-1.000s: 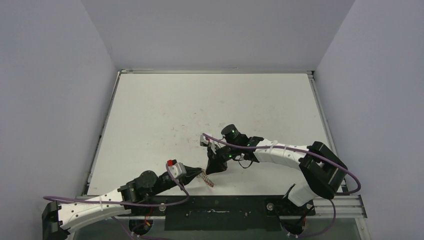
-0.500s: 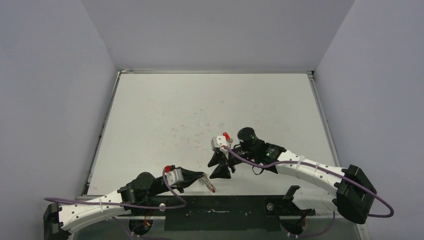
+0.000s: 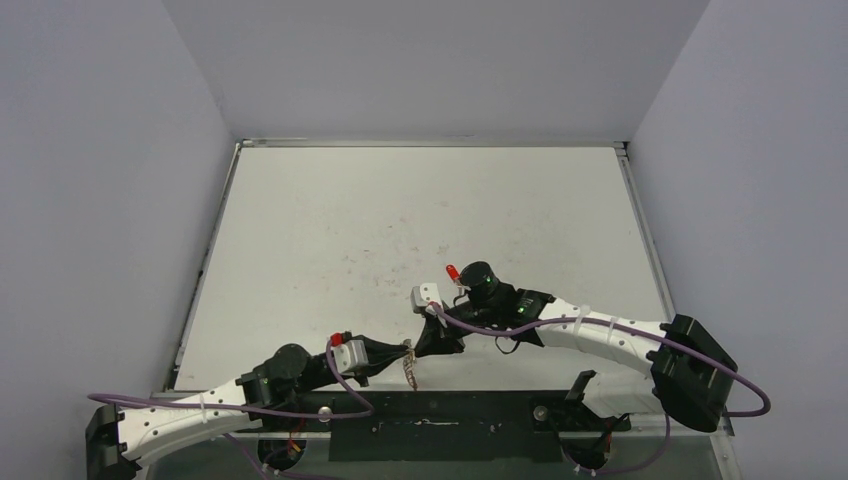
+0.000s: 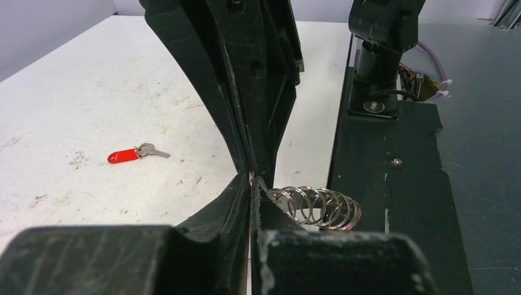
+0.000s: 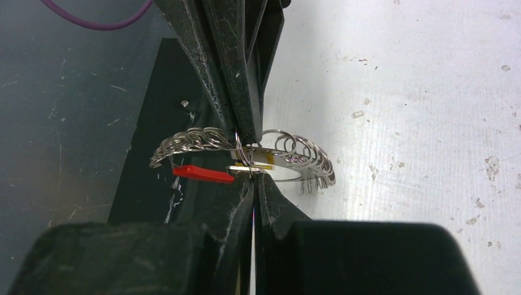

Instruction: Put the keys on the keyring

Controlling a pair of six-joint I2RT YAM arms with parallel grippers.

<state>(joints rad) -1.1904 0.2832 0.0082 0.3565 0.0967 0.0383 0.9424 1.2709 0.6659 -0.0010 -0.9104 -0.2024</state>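
The keyring (image 5: 301, 153), a loop of silvery coils with a short red sleeve (image 5: 203, 174), hangs over the table's near edge. My left gripper (image 4: 252, 183) is shut on the keyring (image 4: 316, 206), its coils sticking out to the right of the tips. My right gripper (image 5: 252, 177) meets it head-on and is shut at the ring on a silver key with a yellow head (image 5: 268, 161). In the top view both grippers (image 3: 408, 350) (image 3: 434, 347) touch tip to tip above the keyring (image 3: 410, 370). The red-headed key (image 3: 452, 271) (image 4: 123, 155) lies loose on the table behind the right wrist.
The black mounting plate (image 3: 430, 415) (image 4: 393, 153) runs along the near edge just under the ring. The right arm's base (image 4: 381, 37) stands on it. A purple cable (image 3: 560, 325) loops along the right arm. The white table (image 3: 420, 210) has grey walls on three sides.
My right gripper opened wide half a second ago, then moved slightly toward the near edge and shut again at the ring. The left gripper stayed shut on the keyring.
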